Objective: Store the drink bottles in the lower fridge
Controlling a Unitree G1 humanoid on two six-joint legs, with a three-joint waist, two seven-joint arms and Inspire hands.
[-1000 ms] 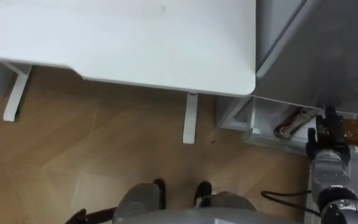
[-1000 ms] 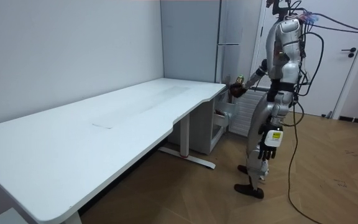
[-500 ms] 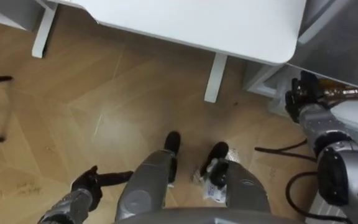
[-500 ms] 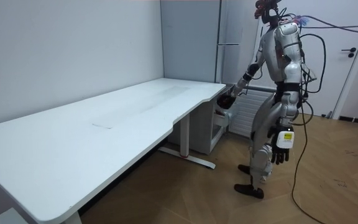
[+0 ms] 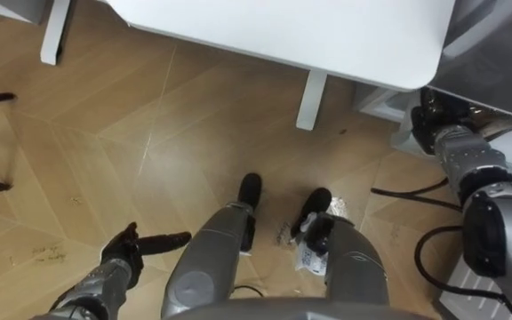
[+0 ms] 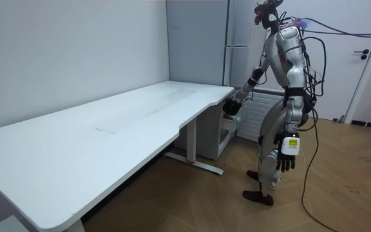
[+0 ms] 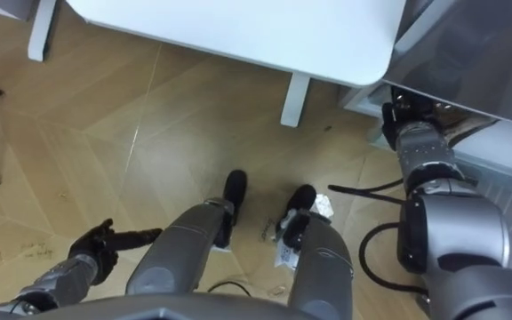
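My right hand (image 5: 436, 120) reaches low to the right, at the opening of the lower fridge (image 5: 382, 100), under the grey fridge door (image 5: 505, 44). Its fingers are tucked in at the fridge's edge, so their state is hidden, but I can partly make out a drink in them. In the room view that right hand (image 6: 232, 106) sits low between the desk's end and the fridge (image 6: 240, 38). The left hand (image 5: 121, 258) hangs by my left leg with relaxed fingers and holds nothing; the room view has the left hand (image 6: 286, 158) beside the thigh.
The white desk (image 5: 327, 36) runs along the top of the eye view, with its white leg (image 5: 309, 100) just left of the fridge. I stand on wooden floor (image 5: 194, 142) between the desk's end and the fridge. A door (image 6: 369, 58) is behind me.
The camera has tipped down towards the floor and my legs. My right hand has dropped from desk height to the lower fridge opening, and the brown bottle seen in it earlier is still partly in sight.
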